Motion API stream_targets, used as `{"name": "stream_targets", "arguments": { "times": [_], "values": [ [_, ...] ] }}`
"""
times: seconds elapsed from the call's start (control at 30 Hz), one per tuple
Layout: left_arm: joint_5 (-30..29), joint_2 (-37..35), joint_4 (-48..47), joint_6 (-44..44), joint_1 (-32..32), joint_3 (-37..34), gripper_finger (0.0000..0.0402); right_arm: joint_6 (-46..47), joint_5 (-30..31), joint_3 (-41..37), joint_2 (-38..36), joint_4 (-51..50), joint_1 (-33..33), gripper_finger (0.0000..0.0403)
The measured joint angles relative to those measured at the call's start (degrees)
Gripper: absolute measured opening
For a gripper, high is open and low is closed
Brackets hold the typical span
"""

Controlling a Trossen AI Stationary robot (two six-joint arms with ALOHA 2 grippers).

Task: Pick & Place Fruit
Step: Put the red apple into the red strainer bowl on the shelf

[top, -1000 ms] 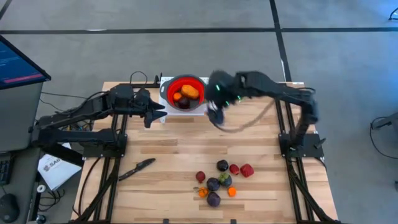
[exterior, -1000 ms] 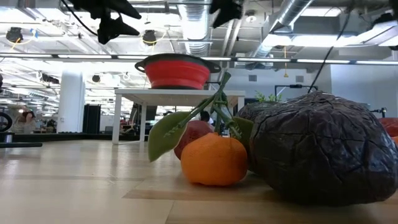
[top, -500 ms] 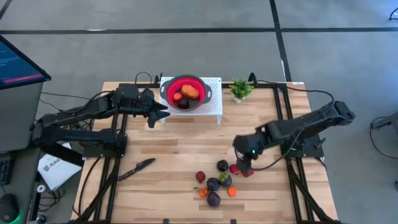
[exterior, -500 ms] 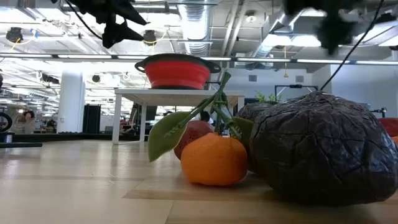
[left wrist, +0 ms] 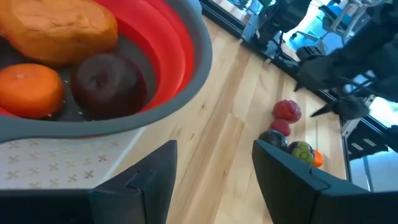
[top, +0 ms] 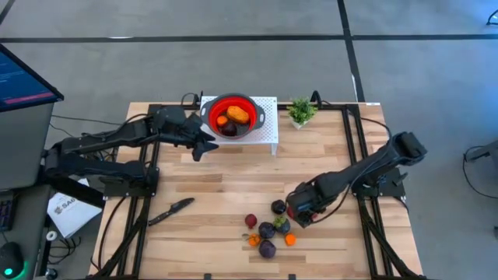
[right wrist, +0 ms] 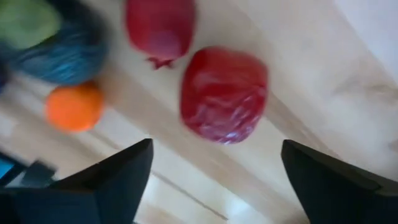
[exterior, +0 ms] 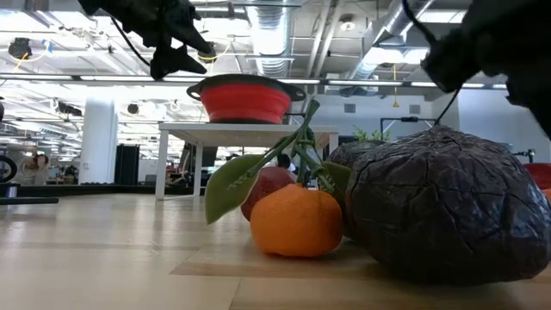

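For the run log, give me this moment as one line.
right gripper: open, above red toy fruit | left gripper: open, beside red bowl | bowl: three fruits

The table (top: 210, 187) is pale wood with a visible grain. The red bowl (left wrist: 180, 68) looks like smooth, matt plastic. The dark purple fruit (exterior: 443, 207) has a wrinkled, slightly glossy skin.

The light wooden worktop (top: 226, 187) stands on a grey floor (top: 233, 70) crossed by dark lines. A monitor (top: 23, 78) glows at one side of it. Across the worktop, the room opens into a hall with exposed silver ducts (exterior: 267, 26), strip lights (exterior: 379, 83) and a white column (exterior: 97, 138).
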Motion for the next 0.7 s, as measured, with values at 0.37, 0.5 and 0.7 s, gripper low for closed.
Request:
{"name": "stream_targets", "arguments": {
  "times": [0.37,0.5,0.7],
  "values": [
    [0.05,0.1,0.47,2.14,0.0,0.0,0.0205,-6.69,1.96,0.02,9.78,4.41,-0.02,0.0382],
    [0.05,0.1,0.66,2.14,-0.02,0.0,0.0205,-8.52,2.34,0.04,11.89,5.38,0.37,0.0352],
    [0.05,0.1,0.84,2.14,-0.02,0.0,0.0205,-13.04,2.31,0.04,12.42,5.3,1.03,0.0294]
  ]
}}
